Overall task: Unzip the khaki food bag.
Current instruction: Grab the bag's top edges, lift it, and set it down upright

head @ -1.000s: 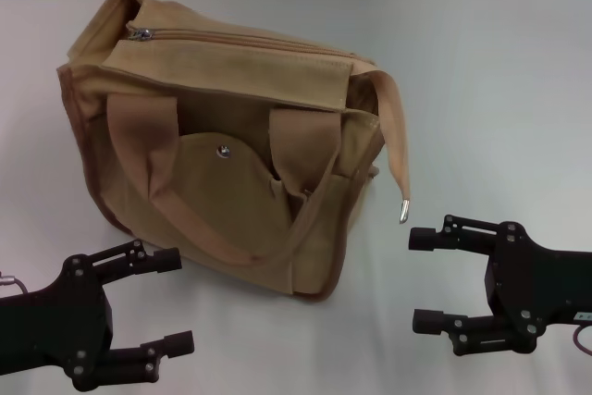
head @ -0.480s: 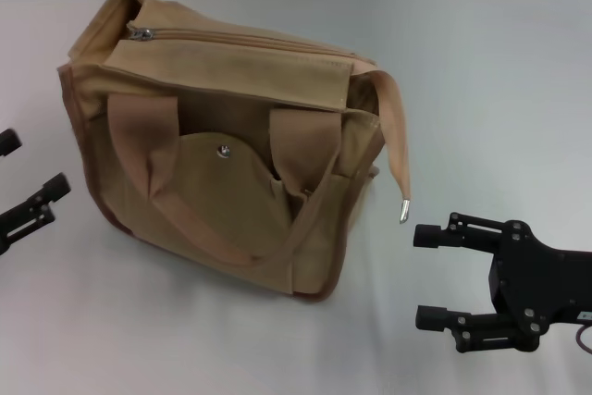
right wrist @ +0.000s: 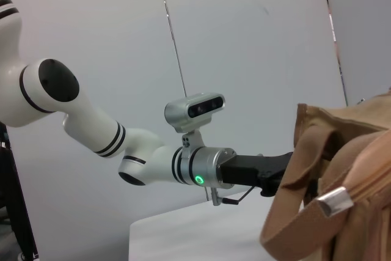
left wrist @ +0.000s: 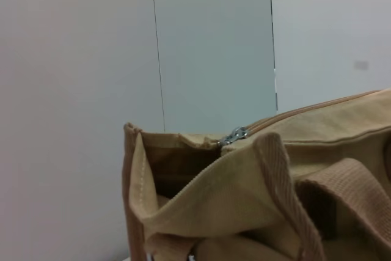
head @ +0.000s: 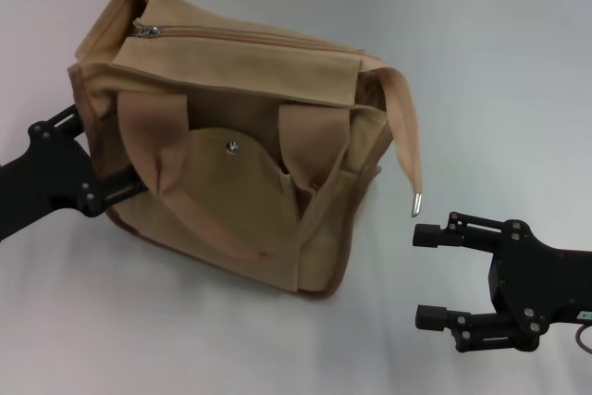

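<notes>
Bag: the boxy khaki canvas food bag (head: 236, 150) with brown piping is stood upright on the white surface (head: 499, 90), towards its far left corner.
Zipper: the metal zipper pull (head: 146, 30) is seen at the far left end of the bag's top, with the zipper line run closed across it.
Front: one looped webbing handle is draped over a rounded pocket flap fastened by a metal snap (head: 232, 146).
Strap: a tan strap ended in a metal tip (head: 417, 203) is hung down the bag's right side.
Left hand: the black left hand (head: 97, 159) is pressed against the bag's left side; whether fabric is pinched cannot be told.
Right hand: the black right hand (head: 435, 275) is held open near the surface's near right corner, apart from the bag.
</notes>
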